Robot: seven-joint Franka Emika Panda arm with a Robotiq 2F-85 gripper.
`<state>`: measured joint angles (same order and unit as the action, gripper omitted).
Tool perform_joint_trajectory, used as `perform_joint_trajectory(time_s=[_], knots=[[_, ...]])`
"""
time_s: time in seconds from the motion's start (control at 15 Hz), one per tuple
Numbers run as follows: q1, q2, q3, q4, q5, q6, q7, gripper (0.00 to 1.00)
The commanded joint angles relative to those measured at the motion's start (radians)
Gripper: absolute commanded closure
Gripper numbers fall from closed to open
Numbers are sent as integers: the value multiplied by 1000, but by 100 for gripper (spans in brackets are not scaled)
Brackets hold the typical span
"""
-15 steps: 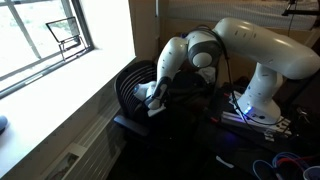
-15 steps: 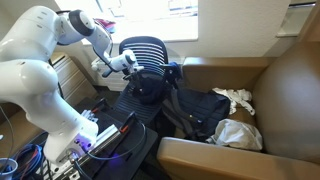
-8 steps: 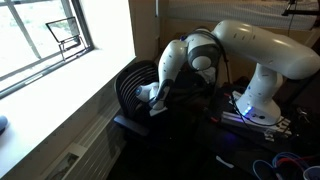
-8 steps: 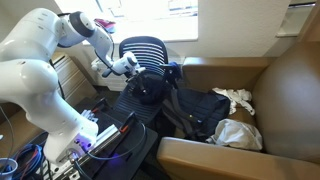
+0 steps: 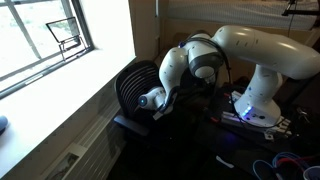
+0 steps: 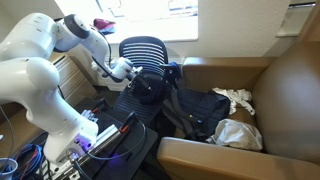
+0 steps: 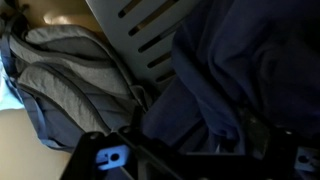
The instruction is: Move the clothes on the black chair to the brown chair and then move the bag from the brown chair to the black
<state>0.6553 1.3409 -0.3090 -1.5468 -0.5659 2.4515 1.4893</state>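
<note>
A dark blue garment lies bunched on the black slatted chair. In the wrist view the garment fills the right side, just in front of my gripper. The jaws look spread apart, with the cloth between them but not clamped. In both exterior views the gripper sits low at the black chair, at the garment's edge. A dark backpack leans on the brown chair; it also shows in the wrist view.
White cloths lie on the brown chair's seat beside the backpack. A window sill runs beside the black chair. My base and loose cables are on a dark table next to the chairs.
My arm has dropped a little and moved closer to the garment on the black chair. The garment and the backpack have not moved.
</note>
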Motion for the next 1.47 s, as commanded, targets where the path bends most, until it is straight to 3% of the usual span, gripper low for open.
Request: perform_joint_trajectory(time_s=[0.0,0.07,0.27,0.4,0.6,0.73,0.8,0.87,1.07,1.13,1.2,1.27,1.33,1.4], knots=[[57,27,-90,-30,-116,191,44,0],[33,25,-46,1,-59,91,16,0],[40,33,-55,3,-62,104,23,0],[45,75,-116,9,-150,322,56,0],[24,149,-170,65,-150,550,25,0],[-42,181,-154,95,-104,672,-102,0],[-104,134,-104,73,-203,699,-94,0],[-7,146,-158,45,-138,635,-35,0],[-28,145,-152,47,-144,646,-39,0],[-35,144,-145,54,-150,652,-42,9],[-54,138,-121,54,-149,647,-67,26],[-56,143,-107,49,-51,646,-169,34],[-62,138,-95,44,-22,641,-205,40],[-89,126,-73,52,-88,624,-172,48]])
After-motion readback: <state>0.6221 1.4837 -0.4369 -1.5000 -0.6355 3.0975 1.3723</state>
